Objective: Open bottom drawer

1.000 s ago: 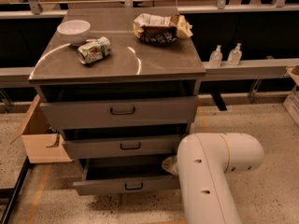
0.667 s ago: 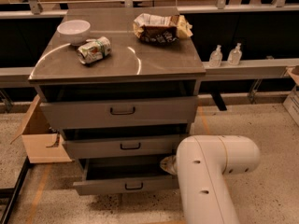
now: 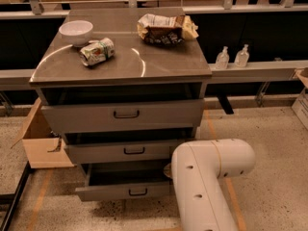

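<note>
A grey metal cabinet has three drawers. The bottom drawer [image 3: 120, 190] has the slimmest front and a small black loop handle [image 3: 138, 192]. It stands pulled out past the middle drawer [image 3: 120, 151] and the tall top drawer [image 3: 122, 114]. My white arm [image 3: 207, 182] rises from the lower right and bends toward the right end of the bottom drawer. My gripper is hidden behind the arm's elbow, near the drawer's right end.
On the cabinet top [image 3: 144, 61] lie a white bowl [image 3: 76, 32], a crushed can [image 3: 96, 51] and a chip bag [image 3: 165, 29]. An open cardboard box [image 3: 42, 141] stands left of the cabinet. Two clear bottles [image 3: 232, 57] stand on a ledge to the right.
The arm has shifted a little to the left, and the cabinet sits in the same place in the picture. The arm's elbow stays by the bottom drawer.
</note>
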Controlling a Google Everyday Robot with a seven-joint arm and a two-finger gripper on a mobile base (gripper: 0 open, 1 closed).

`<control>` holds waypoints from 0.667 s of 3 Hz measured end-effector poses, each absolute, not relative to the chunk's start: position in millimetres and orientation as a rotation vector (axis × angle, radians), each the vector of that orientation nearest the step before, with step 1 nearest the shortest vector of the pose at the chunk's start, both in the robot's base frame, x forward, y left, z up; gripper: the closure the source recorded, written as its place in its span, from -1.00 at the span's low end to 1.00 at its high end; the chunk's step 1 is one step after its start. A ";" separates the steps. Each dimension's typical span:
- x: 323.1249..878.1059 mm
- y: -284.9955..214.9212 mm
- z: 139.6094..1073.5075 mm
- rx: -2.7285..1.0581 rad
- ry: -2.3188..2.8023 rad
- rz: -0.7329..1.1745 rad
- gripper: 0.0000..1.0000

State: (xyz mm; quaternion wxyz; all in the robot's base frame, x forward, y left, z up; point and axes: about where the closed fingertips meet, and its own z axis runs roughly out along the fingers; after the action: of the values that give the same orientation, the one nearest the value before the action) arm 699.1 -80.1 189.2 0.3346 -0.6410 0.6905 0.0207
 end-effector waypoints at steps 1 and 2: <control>690.6 -83.0 180.7 -1.685 1.842 0.083 1.00; 681.5 -83.2 175.7 -1.704 1.862 0.121 1.00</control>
State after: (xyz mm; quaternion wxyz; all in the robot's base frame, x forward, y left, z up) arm 681.5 -83.2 175.7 0.3024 -0.6428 0.7023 0.0455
